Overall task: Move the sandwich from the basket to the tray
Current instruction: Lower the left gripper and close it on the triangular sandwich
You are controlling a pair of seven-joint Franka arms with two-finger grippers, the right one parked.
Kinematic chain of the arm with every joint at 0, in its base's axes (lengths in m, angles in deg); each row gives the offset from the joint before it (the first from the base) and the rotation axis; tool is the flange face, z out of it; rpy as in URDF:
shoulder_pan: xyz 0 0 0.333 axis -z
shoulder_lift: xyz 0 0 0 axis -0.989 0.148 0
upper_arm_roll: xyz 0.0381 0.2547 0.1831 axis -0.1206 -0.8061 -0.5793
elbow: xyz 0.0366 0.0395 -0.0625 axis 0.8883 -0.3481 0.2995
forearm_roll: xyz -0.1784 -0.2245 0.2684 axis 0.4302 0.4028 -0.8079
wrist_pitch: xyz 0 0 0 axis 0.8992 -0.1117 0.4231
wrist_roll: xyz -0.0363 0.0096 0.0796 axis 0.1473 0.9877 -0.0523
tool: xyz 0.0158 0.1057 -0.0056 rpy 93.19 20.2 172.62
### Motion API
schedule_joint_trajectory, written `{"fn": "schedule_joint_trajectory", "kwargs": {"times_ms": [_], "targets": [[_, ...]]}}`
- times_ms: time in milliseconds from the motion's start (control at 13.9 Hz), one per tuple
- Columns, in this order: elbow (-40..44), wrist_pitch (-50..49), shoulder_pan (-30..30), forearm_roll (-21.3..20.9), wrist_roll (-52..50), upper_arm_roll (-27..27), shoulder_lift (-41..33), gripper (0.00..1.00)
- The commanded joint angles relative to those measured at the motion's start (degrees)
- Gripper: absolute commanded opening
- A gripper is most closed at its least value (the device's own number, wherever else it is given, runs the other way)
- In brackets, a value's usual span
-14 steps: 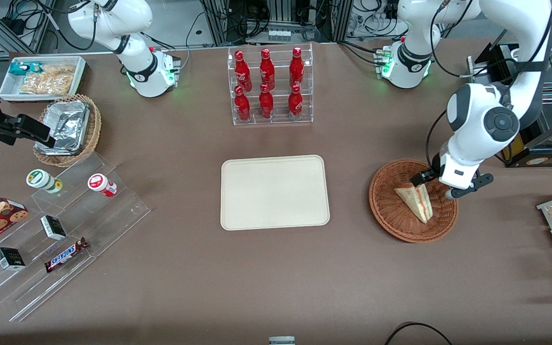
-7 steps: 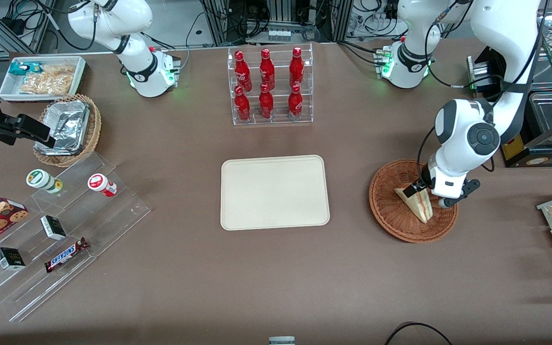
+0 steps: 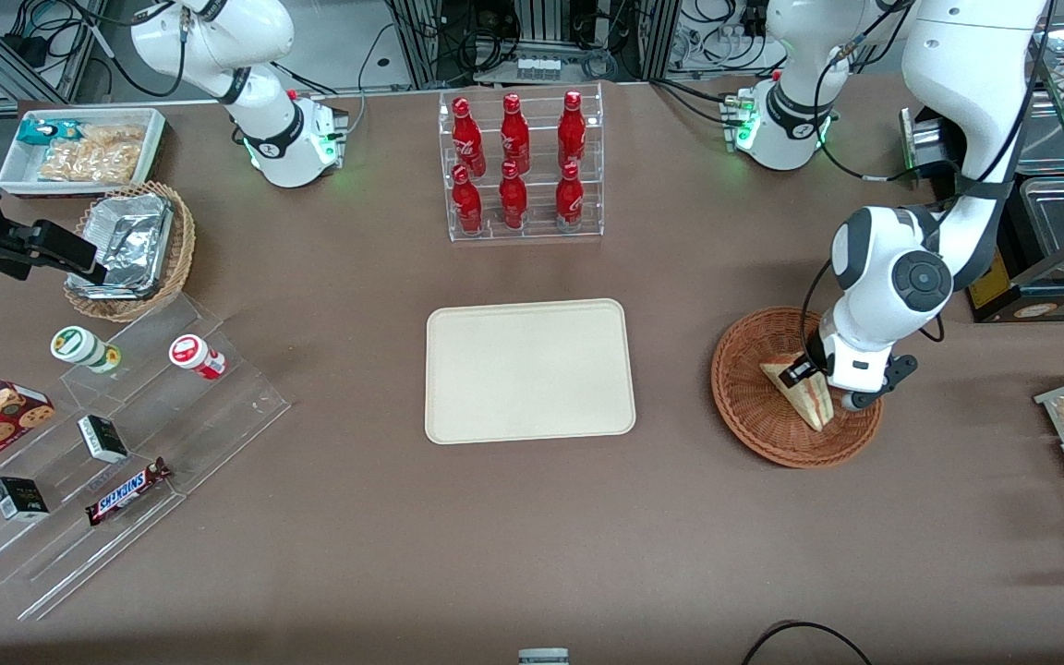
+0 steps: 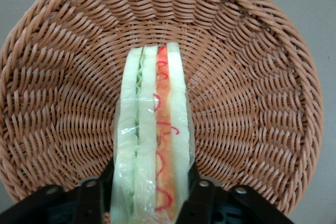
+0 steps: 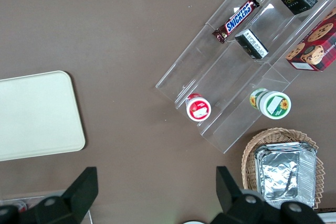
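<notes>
Fingers [image 4: 202, 200] of the left gripper [image 4: 149, 203] sit open, flanking the sandwich [image 4: 153, 140]. It stands on edge in the wicker basket [image 3: 754, 420], well apart from the tray [image 3: 528, 369].

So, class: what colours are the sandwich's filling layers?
Red-orange and green, clearest in the left wrist view: sandwich.

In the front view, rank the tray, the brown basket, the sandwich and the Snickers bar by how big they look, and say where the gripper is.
1. tray
2. basket
3. and 4. sandwich and Snickers bar: close in size.
The gripper is down in the basket, fingers straddling the sandwich.
</notes>
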Motion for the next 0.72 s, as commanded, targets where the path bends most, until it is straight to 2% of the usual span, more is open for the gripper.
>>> {"fn": "schedule_joint_trajectory", "kwargs": {"times_ms": [0, 360, 577, 649], "targets": [[1.5, -2.9, 0.3, -0.4, -0.4, 0.0, -1.6, 0.07], [15.4, -28.8, 4.2, -1.6, 7.8, 0.3, -1.8, 0.05], [16.5, -29.3, 8.5, -0.7, 15.1, 0.6, -1.5, 0.06], [19.0, -29.5, 10.4, -0.4, 14.8, 1.3, 0.3, 0.06]]}}
